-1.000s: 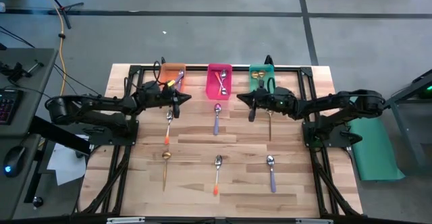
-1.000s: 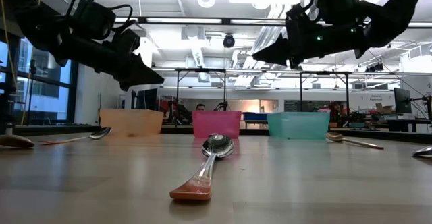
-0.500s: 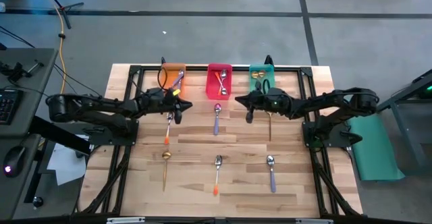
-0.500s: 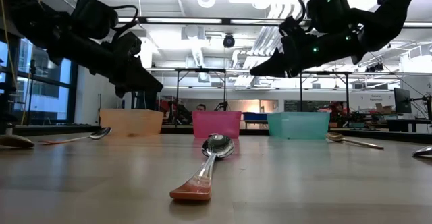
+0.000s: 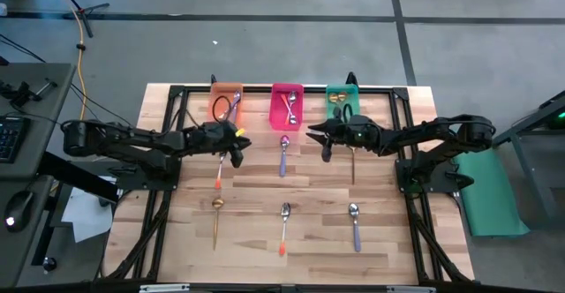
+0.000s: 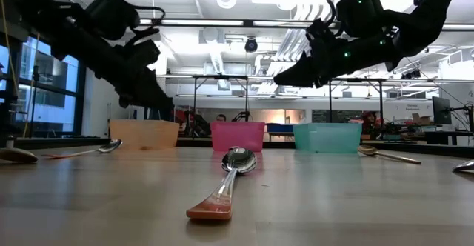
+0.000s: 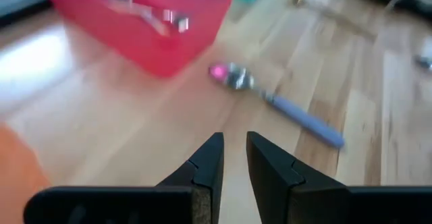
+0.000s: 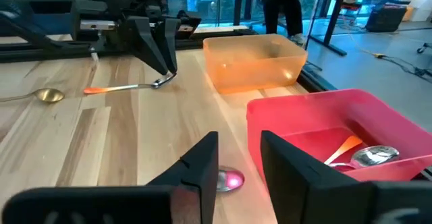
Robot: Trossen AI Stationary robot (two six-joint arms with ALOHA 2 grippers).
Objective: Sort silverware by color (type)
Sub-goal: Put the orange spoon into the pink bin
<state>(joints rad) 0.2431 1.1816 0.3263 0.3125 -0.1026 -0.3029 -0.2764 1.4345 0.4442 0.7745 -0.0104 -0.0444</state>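
Observation:
Several spoons lie flat on the wooden table. In the far row are an orange-handled spoon (image 5: pixel 220 165), a purple-handled spoon (image 5: pixel 283 154) and a gold spoon (image 5: pixel 352 161). In the near row are a gold spoon (image 5: pixel 216 218), an orange-handled spoon (image 5: pixel 284 227) and a purple-handled spoon (image 5: pixel 355 224). My left gripper (image 5: pixel 237 149) hovers open by a narrow gap above the far orange-handled spoon's bowl end. My right gripper (image 5: pixel 322 143) hovers open just right of the far purple-handled spoon, whose bowl (image 8: pixel 228 179) shows below its fingers. Both grippers hold nothing.
Three bins stand along the far edge: orange (image 5: pixel 227 99), pink (image 5: pixel 286 104) with spoons inside, green (image 5: pixel 342 99) with gold pieces inside. A black frame (image 5: pixel 265 88) borders the table. Bare wood lies between the two spoon rows.
My left gripper has tipped downward and moved a little toward the near edge, coming lower over the far orange-handled spoon. My right gripper has come slightly lower and tipped down. No spoon has moved.

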